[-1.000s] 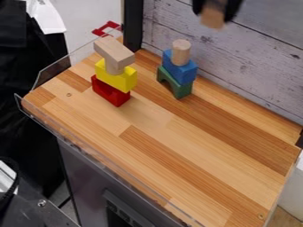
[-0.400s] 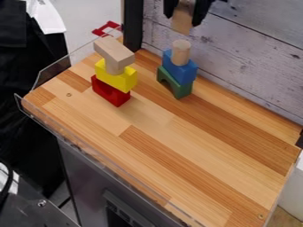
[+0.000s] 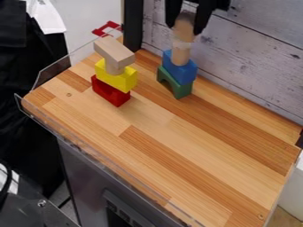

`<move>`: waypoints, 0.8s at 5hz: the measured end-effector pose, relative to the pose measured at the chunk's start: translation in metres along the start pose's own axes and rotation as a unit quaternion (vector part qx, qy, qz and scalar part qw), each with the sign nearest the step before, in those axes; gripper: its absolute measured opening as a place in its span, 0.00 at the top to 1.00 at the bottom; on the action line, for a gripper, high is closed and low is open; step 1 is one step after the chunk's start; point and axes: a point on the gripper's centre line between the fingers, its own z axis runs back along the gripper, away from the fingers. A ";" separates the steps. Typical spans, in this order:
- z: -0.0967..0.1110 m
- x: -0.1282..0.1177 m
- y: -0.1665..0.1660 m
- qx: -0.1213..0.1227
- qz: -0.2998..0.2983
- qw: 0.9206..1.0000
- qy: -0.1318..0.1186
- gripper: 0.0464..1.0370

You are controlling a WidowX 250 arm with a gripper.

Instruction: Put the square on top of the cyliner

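My gripper (image 3: pixel 186 25) hangs at the top of the view, right of centre, shut on a light wooden block (image 3: pixel 184 32). Directly below the block stands the wooden cylinder (image 3: pixel 180 54), upright on a blue block (image 3: pixel 180 72), which rests on a green arch block (image 3: pixel 174 84). The held block's lower end overlaps the cylinder's top in this view; whether they touch I cannot tell.
Left of that stack is another one: a long wooden block (image 3: pixel 114 51) on a wooden cylinder, above a yellow block (image 3: pixel 116 78) and a red block (image 3: pixel 110 91). A whitewashed plank wall (image 3: pixel 248 62) runs behind the wooden table (image 3: pixel 172 146).
The gripper has moved down and to the left with the wooden block in it, from the top edge to over the cylinder. Both stacks have stayed put.
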 end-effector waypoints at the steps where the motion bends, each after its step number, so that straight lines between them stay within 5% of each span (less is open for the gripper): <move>1: 0.000 0.002 0.003 -0.009 0.005 1.000 -0.003 0.49; 4: -0.009 0.009 0.005 -0.019 0.007 1.000 0.004 0.49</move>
